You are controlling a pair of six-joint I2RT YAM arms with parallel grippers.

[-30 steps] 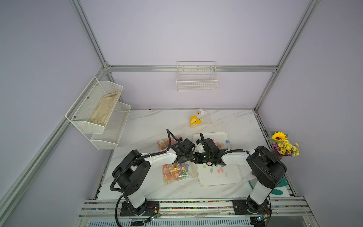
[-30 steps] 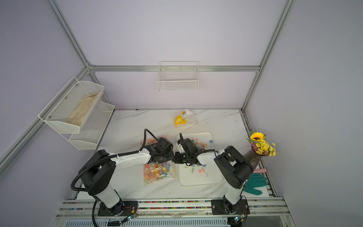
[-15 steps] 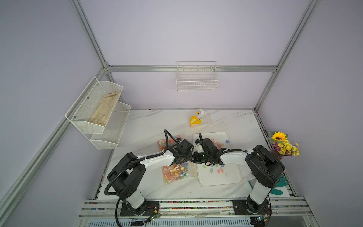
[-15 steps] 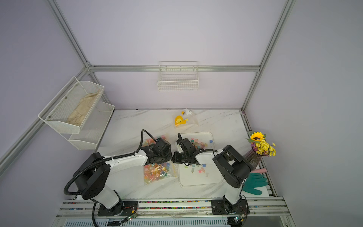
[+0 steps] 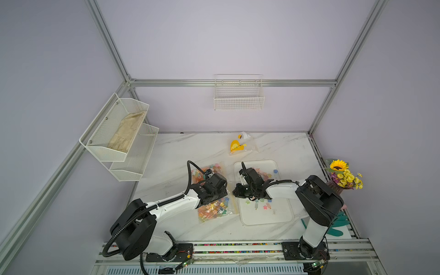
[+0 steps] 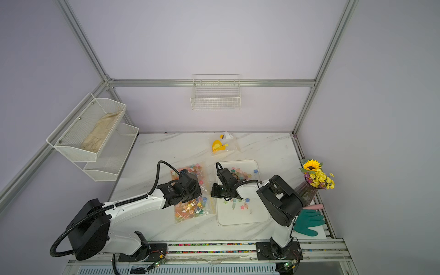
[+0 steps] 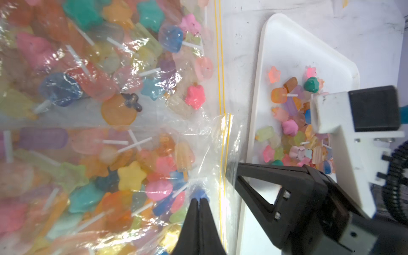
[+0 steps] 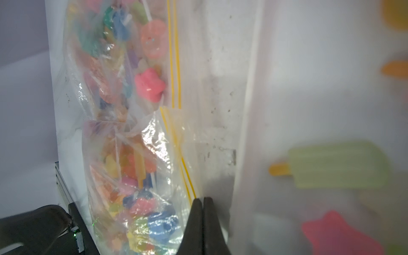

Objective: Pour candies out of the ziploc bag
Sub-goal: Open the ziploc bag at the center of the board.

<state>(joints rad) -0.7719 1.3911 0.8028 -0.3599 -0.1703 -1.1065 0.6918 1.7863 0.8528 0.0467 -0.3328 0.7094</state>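
Observation:
A clear ziploc bag point(image 5: 215, 210) point(image 6: 192, 209) full of candies point(image 7: 130, 174) lies on the marble table, its yellow zip edge point(image 8: 176, 141) facing the white tray point(image 5: 266, 219) point(image 7: 265, 44). My left gripper point(image 7: 199, 199) point(image 5: 223, 194) is shut but empty, above the bag just inside the zip. My right gripper point(image 8: 202, 198) point(image 5: 234, 191) is shut on the bag's mouth edge, beside the tray rim. Loose candies point(image 5: 262, 204) point(image 7: 293, 132) lie on the tray in two patches.
A second candy-filled bag point(image 5: 214, 167) point(image 7: 110, 66) lies just behind the held one. A yellow toy in a clear bag point(image 5: 238, 145) sits farther back. A flower vase point(image 5: 342, 177) and a teal glove point(image 6: 308, 222) are at the right edge. A wire shelf point(image 5: 119, 133) hangs left.
My left arm's elbow has drawn back to the left and toward the front. Both grippers have stayed shut.

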